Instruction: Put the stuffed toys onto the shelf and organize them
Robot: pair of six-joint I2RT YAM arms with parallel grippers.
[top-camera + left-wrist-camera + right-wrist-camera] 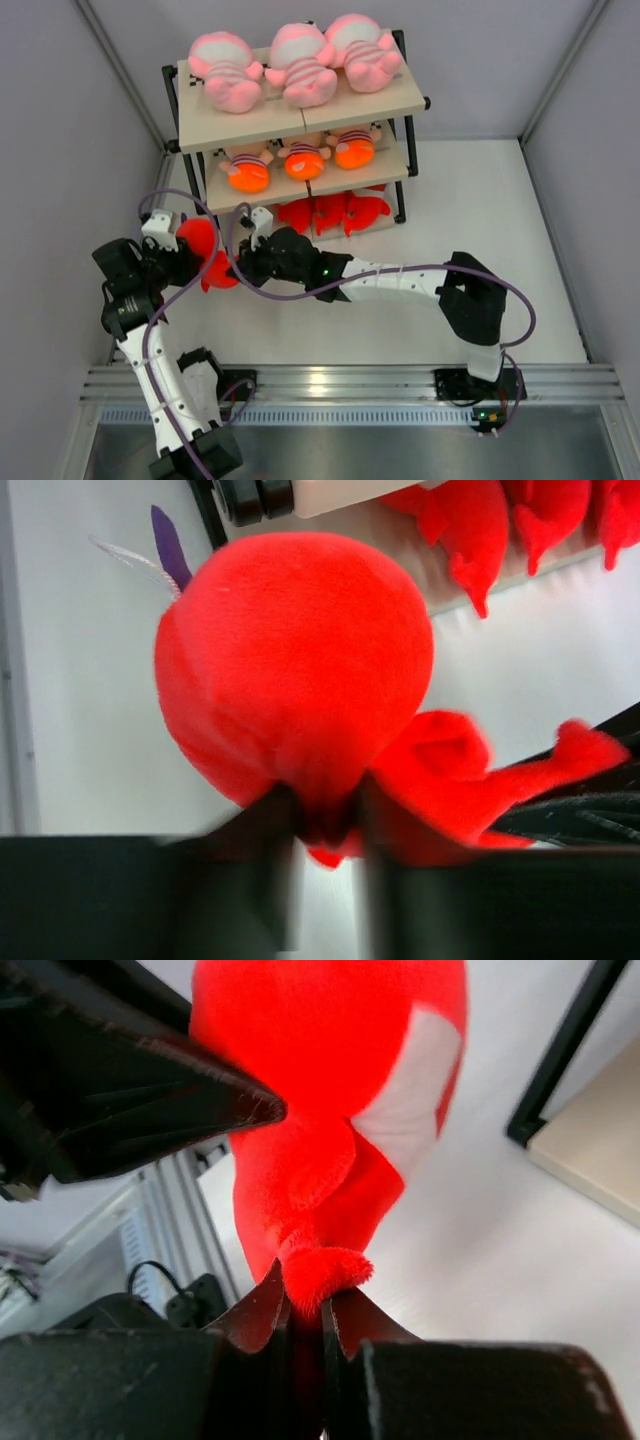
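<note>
A red shark hangs above the table, left of the shelf, held between both grippers. My left gripper is shut on its back; in the left wrist view the shark bulges above the gripper. My right gripper is shut on a fin or tail; in the right wrist view the shark rises from the gripper, white patch showing. Three pink striped dolls lie on the top board.
Three striped dolls with orange heads sit on the middle board. Red sharks lie on the bottom board, also in the left wrist view. A black shelf leg stands to the right. Grey walls close both sides; a metal rail runs along the near edge.
</note>
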